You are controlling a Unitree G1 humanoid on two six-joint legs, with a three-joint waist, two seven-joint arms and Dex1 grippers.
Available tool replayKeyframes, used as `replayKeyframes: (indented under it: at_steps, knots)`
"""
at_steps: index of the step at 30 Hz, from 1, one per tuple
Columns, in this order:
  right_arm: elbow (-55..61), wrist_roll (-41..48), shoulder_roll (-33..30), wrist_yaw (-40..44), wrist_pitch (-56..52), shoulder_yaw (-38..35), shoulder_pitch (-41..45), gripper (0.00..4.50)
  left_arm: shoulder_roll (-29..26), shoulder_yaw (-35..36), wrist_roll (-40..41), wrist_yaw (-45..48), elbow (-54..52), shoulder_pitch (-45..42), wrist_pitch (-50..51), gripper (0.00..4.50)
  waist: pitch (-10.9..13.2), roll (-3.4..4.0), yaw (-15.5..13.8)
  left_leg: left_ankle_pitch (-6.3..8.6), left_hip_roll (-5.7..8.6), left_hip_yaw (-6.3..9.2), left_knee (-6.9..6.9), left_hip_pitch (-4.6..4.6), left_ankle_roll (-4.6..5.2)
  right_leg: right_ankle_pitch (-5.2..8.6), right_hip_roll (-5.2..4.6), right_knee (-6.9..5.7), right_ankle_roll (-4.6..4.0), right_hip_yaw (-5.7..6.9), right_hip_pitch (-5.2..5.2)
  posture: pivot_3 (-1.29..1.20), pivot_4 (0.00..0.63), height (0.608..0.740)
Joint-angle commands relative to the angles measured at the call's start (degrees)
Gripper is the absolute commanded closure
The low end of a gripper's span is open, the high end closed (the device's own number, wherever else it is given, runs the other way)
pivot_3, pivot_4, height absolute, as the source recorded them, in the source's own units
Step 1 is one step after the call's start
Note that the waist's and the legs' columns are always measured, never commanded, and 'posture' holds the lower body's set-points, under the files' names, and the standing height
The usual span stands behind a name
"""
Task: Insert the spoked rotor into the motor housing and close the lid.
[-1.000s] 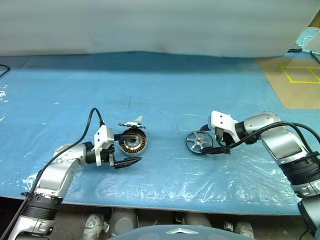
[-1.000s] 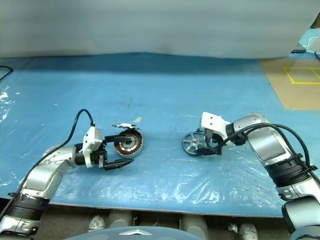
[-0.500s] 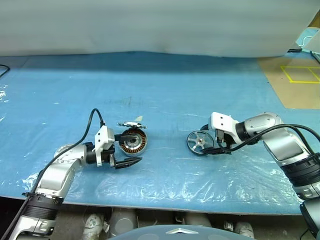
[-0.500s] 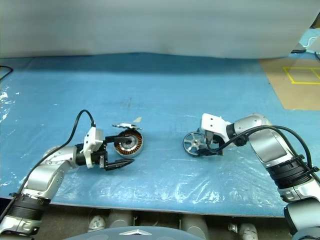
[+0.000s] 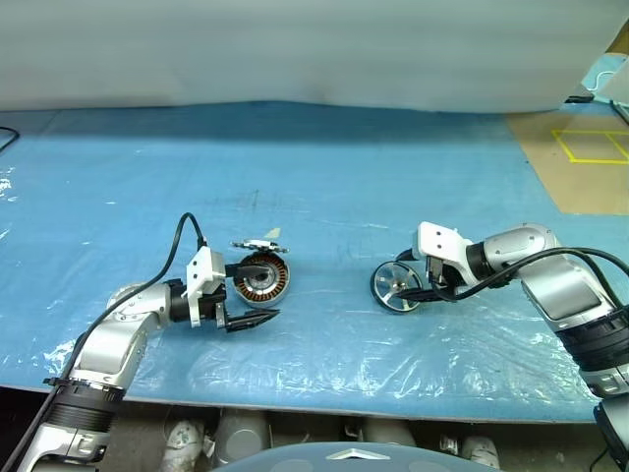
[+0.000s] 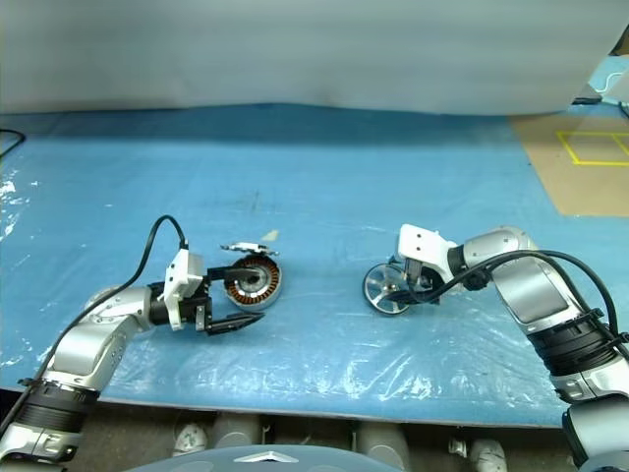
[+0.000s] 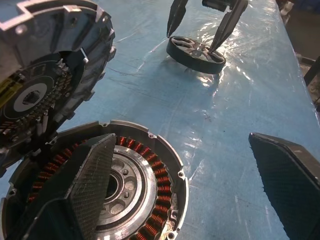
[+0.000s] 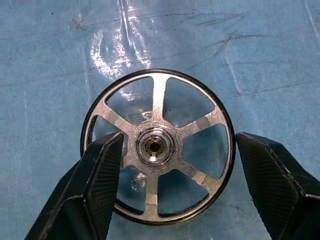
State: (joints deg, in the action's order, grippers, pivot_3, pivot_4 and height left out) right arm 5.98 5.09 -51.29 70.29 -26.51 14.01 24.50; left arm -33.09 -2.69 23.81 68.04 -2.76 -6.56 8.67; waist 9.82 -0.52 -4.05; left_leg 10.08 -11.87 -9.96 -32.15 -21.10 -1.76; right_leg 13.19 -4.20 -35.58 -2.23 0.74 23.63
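The spoked rotor, black-rimmed with silver spokes, lies on the blue sheet right of centre. My right gripper is open and straddles it; in the right wrist view one finger overlaps the rotor and the other stands just outside the rim. The motor housing, with its copper windings showing, sits left of centre. Its lid stands raised at the far edge. My left gripper is open, with one finger over the housing and the other on its near side.
The blue plastic-covered table ends at a front edge close to me. Brown board with yellow tape lies at the far right. A pale wall closes off the back. A black cable loops up from my left wrist.
The rotor has slid slightly to the right and nearer, together with my right gripper's fingers. The left arm, housing and lid have not moved.
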Motion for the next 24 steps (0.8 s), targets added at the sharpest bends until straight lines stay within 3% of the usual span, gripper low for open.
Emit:
replayKeyframes:
  at_steps: [1,7,17,20,23,24]
  knots:
    - [1.7,0.6,-0.9,-1.0,0.5,-2.6,0.5,0.60,-0.5,0.6,0.4,0.3,-0.6,0.3,-0.6,0.00,0.0,0.00,0.0,0.00,0.00,0.00,0.00,0.00,0.00,0.00,0.00,0.00,0.00,0.00,0.00,0.00,0.150,0.740]
    - [4.0,1.8,-2.7,-0.8,0.5,-4.3,-0.6,0.60,-0.4,0.5,0.4,0.4,-0.3,-0.1,-0.6,0.00,0.0,0.00,0.0,0.00,0.00,0.00,0.00,-0.01,0.00,0.00,0.00,0.00,0.00,0.00,0.01,0.00,0.150,0.740]
    - [13.3,11.8,-4.9,-0.2,-13.9,-8.2,-4.8,0.60,-0.2,0.1,0.4,0.3,-0.5,-0.2,-0.4,0.00,0.0,0.02,-0.2,0.00,-0.01,0.00,0.01,-0.02,0.00,0.00,0.00,0.01,0.00,0.00,0.02,0.00,0.150,0.740]
    - [12.9,11.2,-4.8,-1.6,-13.8,-7.4,-5.3,1.19,0.0,0.0,0.4,0.2,-0.5,-0.6,-0.2,0.00,0.0,0.02,-0.2,0.00,0.00,0.00,0.00,-0.02,0.00,0.00,-0.01,0.01,0.00,-0.01,0.02,0.00,0.150,0.740]
    - [12.2,11.1,-4.5,-2.6,-13.7,-7.0,-4.7,2.21,0.0,-0.1,0.3,0.4,0.0,-0.9,-0.4,0.00,0.0,0.02,-0.2,0.00,0.00,0.00,0.00,-0.01,0.00,0.00,0.00,0.01,0.01,-0.01,0.02,0.00,0.150,0.740]
    - [11.8,11.0,-4.2,-3.0,-13.9,-6.9,-4.3,2.21,0.0,-0.1,0.2,0.5,0.2,-1.0,-0.5,0.00,0.0,0.02,-0.2,0.00,0.00,0.00,0.01,-0.01,0.00,0.00,-0.01,0.01,0.01,-0.01,0.02,0.00,0.150,0.740]
